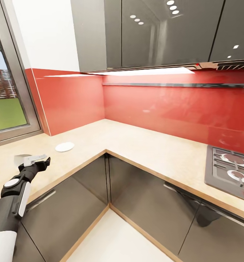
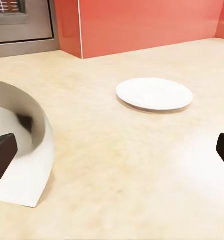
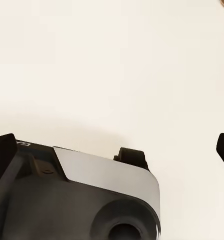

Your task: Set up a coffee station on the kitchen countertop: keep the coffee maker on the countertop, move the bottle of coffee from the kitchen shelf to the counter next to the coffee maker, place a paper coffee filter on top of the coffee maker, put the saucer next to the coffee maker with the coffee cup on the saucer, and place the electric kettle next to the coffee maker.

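So we're at the saucer-and-cup part, by the look of it. The saucer sits flat on the surface, near the inner corner under the red backsplash, and nothing's on it yet. Our left gripper hovers low over the surface a bit short of it. In the left wrist view its fingers stand wide apart, and a curved white thing sits by one of them. Could be the cup, but we can't tell, and we can't tell if it's touching the finger either.

The coffee maker, kettle and jar aren't anywhere we can point to, so our guess is most of the station is still to do. If that white piece is the cup, the next move needs it carried over the saucer's middle and let down level, so it doesn't catch the rim.

Right gripper: fingers spread wide, holding nothing, pointing down past the robot's own base at pale floor.

There's a hob off to the right. No brands, labels or writing we can read.
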You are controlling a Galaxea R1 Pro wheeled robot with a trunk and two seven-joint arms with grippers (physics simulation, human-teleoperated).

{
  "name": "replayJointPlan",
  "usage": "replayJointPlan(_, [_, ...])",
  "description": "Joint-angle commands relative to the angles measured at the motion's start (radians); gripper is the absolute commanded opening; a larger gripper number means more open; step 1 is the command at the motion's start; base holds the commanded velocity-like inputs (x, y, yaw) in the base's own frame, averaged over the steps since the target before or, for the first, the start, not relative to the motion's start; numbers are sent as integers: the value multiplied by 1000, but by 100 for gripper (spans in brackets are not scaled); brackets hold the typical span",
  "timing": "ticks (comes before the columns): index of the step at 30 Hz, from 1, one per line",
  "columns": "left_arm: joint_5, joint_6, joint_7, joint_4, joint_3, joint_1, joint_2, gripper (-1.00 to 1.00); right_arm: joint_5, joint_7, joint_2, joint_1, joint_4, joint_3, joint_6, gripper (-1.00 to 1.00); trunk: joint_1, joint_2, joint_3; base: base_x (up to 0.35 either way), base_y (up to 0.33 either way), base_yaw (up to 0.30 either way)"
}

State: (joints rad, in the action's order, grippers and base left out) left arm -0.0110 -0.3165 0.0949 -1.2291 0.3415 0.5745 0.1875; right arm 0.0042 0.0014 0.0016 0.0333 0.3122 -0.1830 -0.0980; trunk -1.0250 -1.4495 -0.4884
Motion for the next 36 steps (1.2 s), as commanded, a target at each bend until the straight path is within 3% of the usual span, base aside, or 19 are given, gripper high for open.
replayJointPlan(1, [-1,-6,6,-1,2,1,0,100,0,0,0,1,-1,-1,-3,100,0,-1,-1,23,0,0])
replayJointPlan(36, [-1,-6,6,30,2,1,0,100,0,0,0,0,-1,-1,-3,100,0,-1,-1,32,34,0])
